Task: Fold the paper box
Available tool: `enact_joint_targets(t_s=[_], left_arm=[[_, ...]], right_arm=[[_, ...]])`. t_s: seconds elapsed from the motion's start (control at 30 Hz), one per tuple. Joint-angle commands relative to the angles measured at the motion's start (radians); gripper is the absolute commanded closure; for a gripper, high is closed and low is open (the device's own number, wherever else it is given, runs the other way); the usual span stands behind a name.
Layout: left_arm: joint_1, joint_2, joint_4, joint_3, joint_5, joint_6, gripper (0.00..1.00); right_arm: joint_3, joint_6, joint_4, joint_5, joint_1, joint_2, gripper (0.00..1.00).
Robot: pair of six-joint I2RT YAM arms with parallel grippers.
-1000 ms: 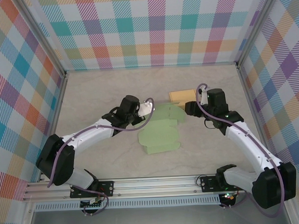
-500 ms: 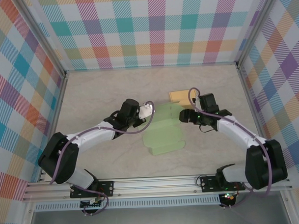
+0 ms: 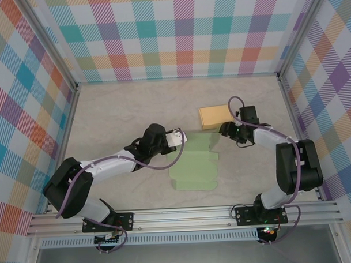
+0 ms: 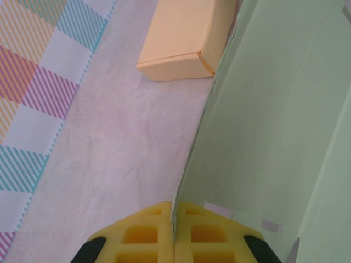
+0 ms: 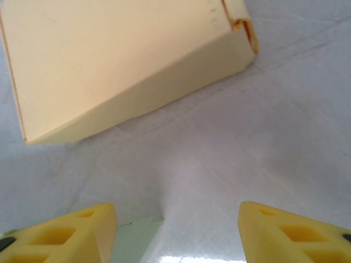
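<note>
Two grippers: left gripper (image 4: 174, 211) pinches the green paper box (image 4: 274, 120) by its edge; right gripper (image 5: 176, 216) stands with fingers apart, a box corner low between them.

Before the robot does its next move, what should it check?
1. Left gripper shut on the green paper edge: ok.
2. Right gripper open, nothing gripped in its fingers: ok.
3. Green paper folded into a box: not ok, it is mostly flat.
4. Yellow box clear of the green paper: cannot tell, they are very close.
</note>
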Motion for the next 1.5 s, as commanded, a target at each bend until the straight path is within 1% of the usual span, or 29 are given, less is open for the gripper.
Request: enact_joint_targets(t_s=[0.0,0.03,0.2,0.37,0.43,0.5,0.57,0.63,0.73,0.83,0.9,1.03,1.1,1.27,1.47], left_arm=[[-0.010,0.020,0.058,0.045,-0.116,-0.036,1.00],[-0.011,0.031,0.050,0.061,-0.146,-0.053,1.00],[-0.025,0.083,0.069,0.110,-0.210,-0.082,1.00],[-0.063,0.165,0.093,0.167,-0.344,-0.080,1.00],[-0.075,0.192,0.142,0.165,-0.386,-0.077,1.00],[-0.086,0.204,0.157,0.164,-0.395,-0.079,1.00],[-0.095,0.207,0.192,0.151,-0.404,-0.076,1.00],[-0.101,0.208,0.248,0.129,-0.406,-0.070,1.00],[-0.109,0.217,0.362,0.084,-0.407,-0.037,1.00],[-0.118,0.241,0.471,0.052,-0.421,0.012,1.00],[-0.123,0.261,0.510,0.044,-0.425,0.049,1.00],[-0.131,0.295,0.533,0.052,-0.439,0.083,1.00],[-0.137,0.310,0.549,0.052,-0.444,0.088,1.00],[-0.148,0.333,0.572,0.055,-0.454,0.111,1.00],[-0.151,0.340,0.589,0.057,-0.460,0.130,1.00]], right_arm=[[0.034,0.019,0.033,-0.030,0.001,-0.011,0.39],[0.039,0.013,0.021,-0.026,-0.001,-0.020,0.39],[0.077,-0.031,-0.075,0.014,-0.021,-0.082,0.38],[0.111,-0.051,-0.148,0.032,-0.052,-0.143,0.38],[0.125,-0.056,-0.185,0.056,-0.055,-0.168,0.39],[0.131,-0.054,-0.206,0.057,-0.056,-0.198,0.40],[0.130,-0.051,-0.207,0.018,-0.056,-0.229,0.45],[0.125,-0.044,-0.183,-0.061,-0.057,-0.258,0.47],[0.124,-0.039,-0.139,-0.162,-0.056,-0.283,0.47],[0.132,-0.036,-0.098,-0.230,-0.056,-0.295,0.47],[0.144,-0.044,-0.094,-0.237,-0.057,-0.296,0.46],[0.169,-0.064,-0.104,-0.240,-0.055,-0.269,0.45],[0.177,-0.064,-0.097,-0.258,-0.054,-0.246,0.45],[0.196,-0.082,-0.082,-0.254,-0.048,-0.199,0.45],[0.275,-0.126,-0.111,-0.241,-0.032,-0.126,0.44]])
